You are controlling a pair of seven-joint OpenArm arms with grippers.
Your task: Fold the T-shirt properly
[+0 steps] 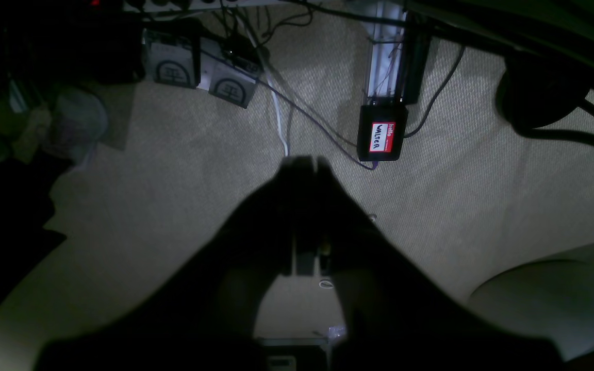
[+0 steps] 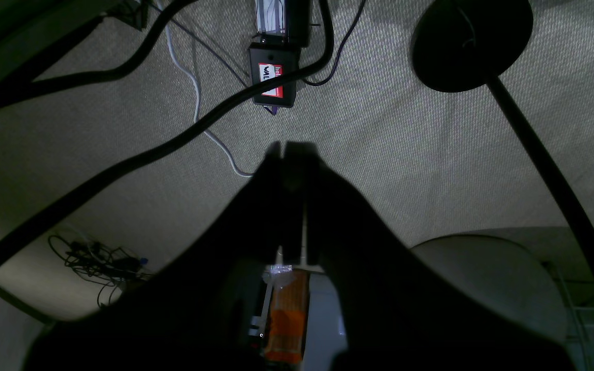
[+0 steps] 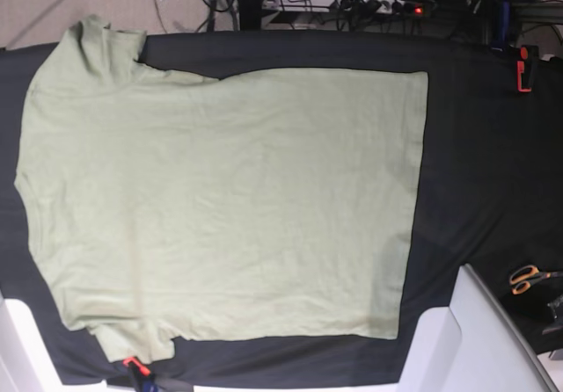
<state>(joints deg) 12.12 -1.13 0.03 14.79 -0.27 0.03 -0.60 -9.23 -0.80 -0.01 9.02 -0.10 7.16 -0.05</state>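
Left gripper (image 1: 304, 164) and right gripper (image 2: 289, 149): fingers closed, empty

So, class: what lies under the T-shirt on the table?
The T-shirt lies spread flat on a black table cloth, which shows all around it. Whatever sits beneath the shirt's middle is covered and cannot be seen.

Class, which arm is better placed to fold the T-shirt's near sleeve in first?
Left, probably: the T-shirt's sleeve lies on its side, the hem on the right arm's. Right hand and left hand are both shut, over floor.
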